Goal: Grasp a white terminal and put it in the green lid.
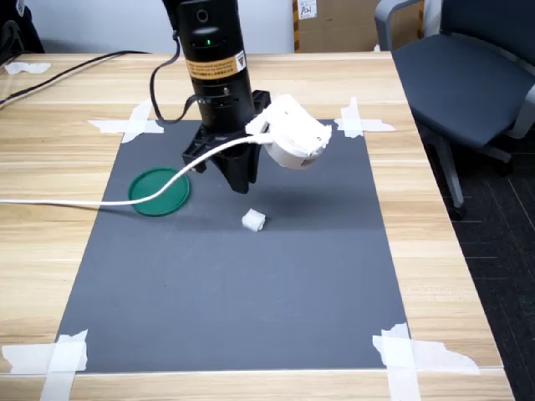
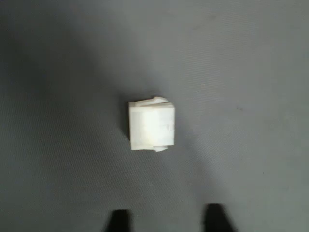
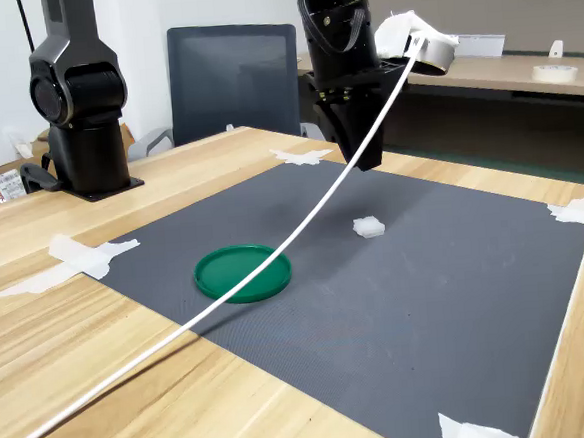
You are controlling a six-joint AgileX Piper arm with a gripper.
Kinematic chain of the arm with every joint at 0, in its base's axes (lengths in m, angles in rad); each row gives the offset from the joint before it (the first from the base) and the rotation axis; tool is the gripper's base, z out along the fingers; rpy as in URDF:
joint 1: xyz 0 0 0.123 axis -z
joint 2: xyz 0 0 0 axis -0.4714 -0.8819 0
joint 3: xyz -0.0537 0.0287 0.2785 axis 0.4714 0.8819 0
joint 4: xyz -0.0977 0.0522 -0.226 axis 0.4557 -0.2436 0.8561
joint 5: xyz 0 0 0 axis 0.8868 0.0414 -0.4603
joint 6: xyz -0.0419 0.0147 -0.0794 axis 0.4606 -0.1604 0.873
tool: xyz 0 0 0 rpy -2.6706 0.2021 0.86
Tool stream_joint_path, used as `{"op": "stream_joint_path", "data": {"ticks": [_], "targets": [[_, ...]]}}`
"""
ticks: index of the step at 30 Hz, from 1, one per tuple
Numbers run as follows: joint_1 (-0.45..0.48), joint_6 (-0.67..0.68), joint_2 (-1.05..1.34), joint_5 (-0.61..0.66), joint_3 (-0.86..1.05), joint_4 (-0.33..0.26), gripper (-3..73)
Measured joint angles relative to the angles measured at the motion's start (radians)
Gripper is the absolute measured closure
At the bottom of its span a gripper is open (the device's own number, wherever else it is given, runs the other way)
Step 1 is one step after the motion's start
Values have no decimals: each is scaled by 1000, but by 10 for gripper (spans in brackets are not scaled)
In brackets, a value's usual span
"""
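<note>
Hung above the dark grey mat [image 1: 234, 284] with black gripper [image 1: 241, 182] pointing down, clear of every object — jaws parted and holding nothing, two dark fingertips [image 2: 119, 221] showing apart at the edge of the wrist view. Carried a white wrist camera [image 1: 292, 134] on its side, with a white cable [image 1: 84, 201] trailing off across the table.

Sat alone on the mat just beyond the fingertips: the white terminal [image 1: 253, 220], untouched, resting flat. Looked nearly square from above in the wrist view [image 2: 151, 124], only slightly longer along the line joining its two small tabbed ends, that line running crosswise to the gap between the fingers. Too small in both exterior views to tell which face pointed up.

Lay flat on the same mat, well apart from the terminal, toward the first exterior view's left: the green lid [image 1: 159, 192], rim up and empty, partly crossed by the cable; seen nearer the camera in the second exterior view [image 3: 243, 273].

Fixed at the corners with white tape strips [image 1: 50, 357] to a light wooden table [image 1: 435, 242]. Stood beyond the table edge over dark carpet: a grey office chair [image 1: 460, 75] — plus my own black arm base [image 3: 81, 103] on the tabletop in the second exterior view.
</note>
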Motion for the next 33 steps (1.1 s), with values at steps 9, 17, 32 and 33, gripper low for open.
{"op": "stream_joint_path", "data": {"ticks": [9,17,32,33], "targets": [[0,37,-21,-22,-1,5,104],[0,41,-28,-8,-2,-15,97],[0,-53,-102,-11,-2,2,97],[0,-53,-108,-14,-2,3,97]]}}
